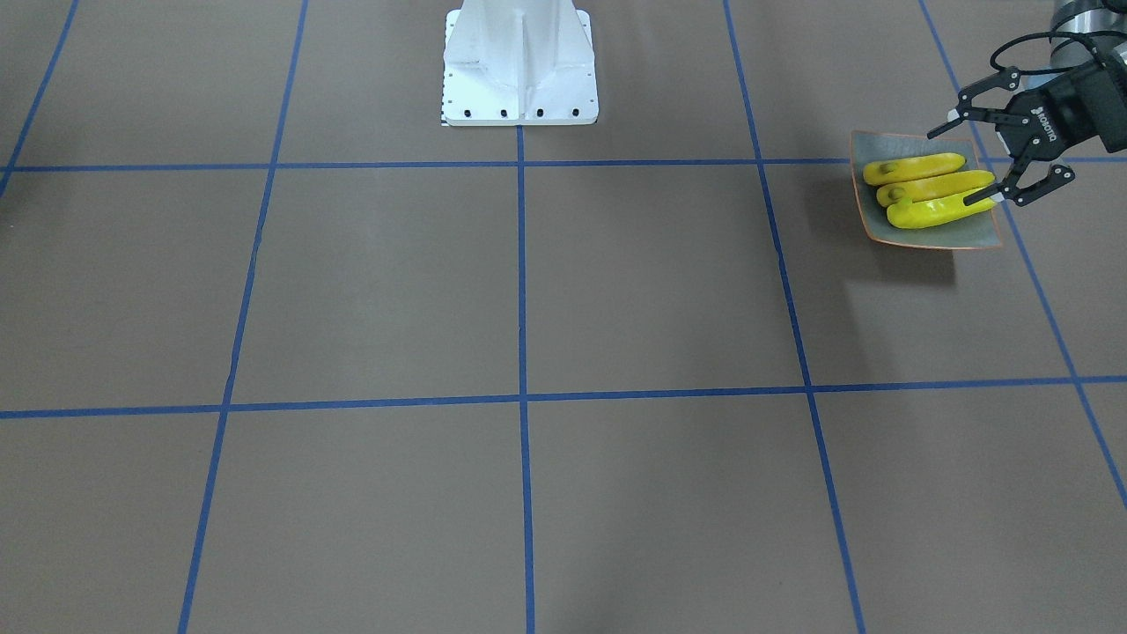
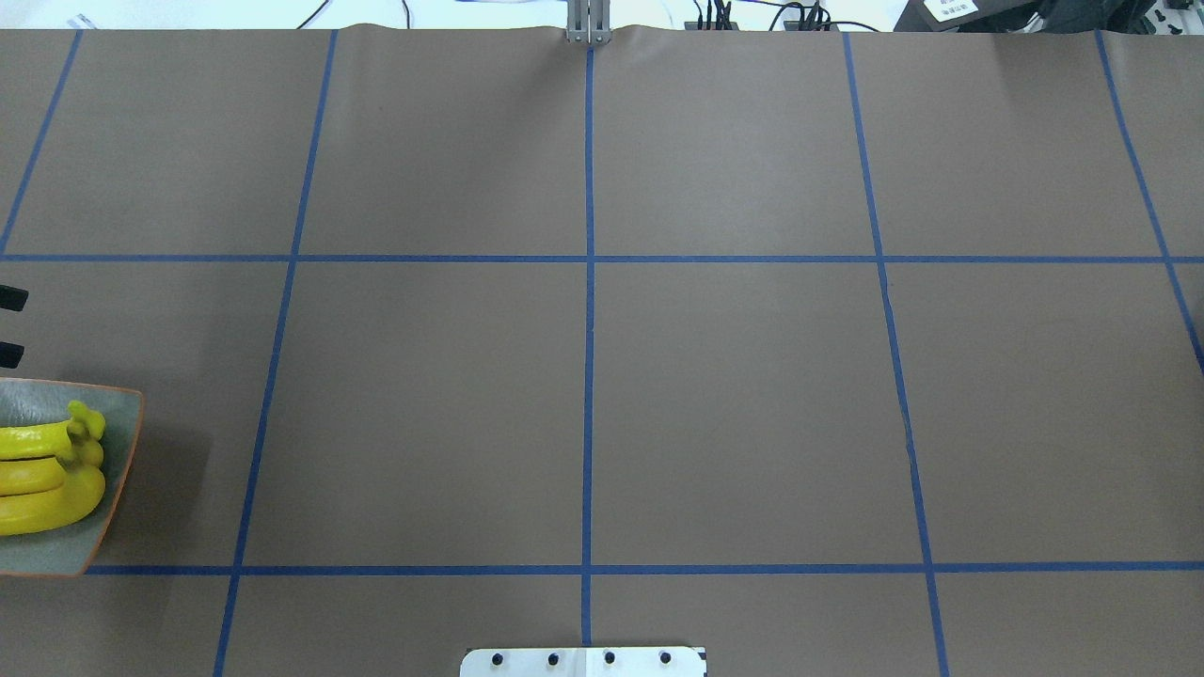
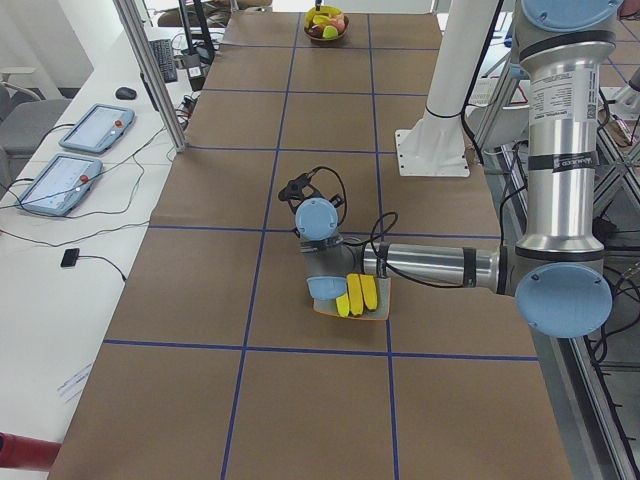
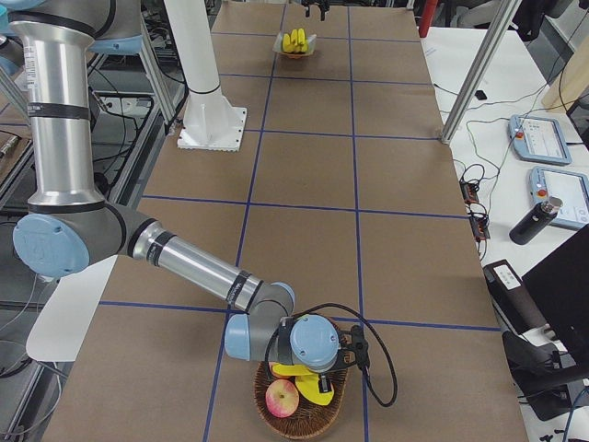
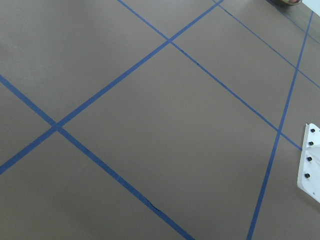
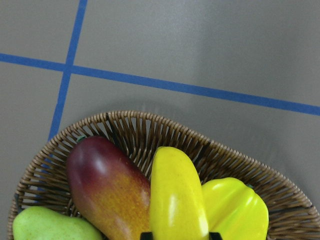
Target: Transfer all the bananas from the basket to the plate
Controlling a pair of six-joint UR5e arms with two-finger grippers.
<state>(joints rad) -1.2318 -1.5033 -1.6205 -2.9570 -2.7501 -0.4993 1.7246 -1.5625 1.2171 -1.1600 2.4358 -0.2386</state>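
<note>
Three yellow bananas (image 1: 929,189) lie side by side on the grey-green plate (image 1: 968,234) with an orange rim; they show at the left edge of the overhead view (image 2: 38,470). My left gripper (image 1: 953,167) is open and empty, high above the table, beside the plate. A fourth banana (image 6: 175,195) lies in the wicker basket (image 6: 150,122). My right gripper (image 6: 180,235) is down in the basket, its dark fingertips (image 6: 145,234) pressed against both sides of that banana. In the right exterior view the gripper (image 4: 317,354) covers only the far part of the basket (image 4: 304,422).
The basket also holds a red-orange mango (image 6: 107,185), a green pear (image 6: 47,225), a yellow bell pepper (image 6: 235,210) and a red apple (image 4: 282,398). The white robot base (image 1: 519,62) stands between plate and basket. The table is brown paper with blue tape lines.
</note>
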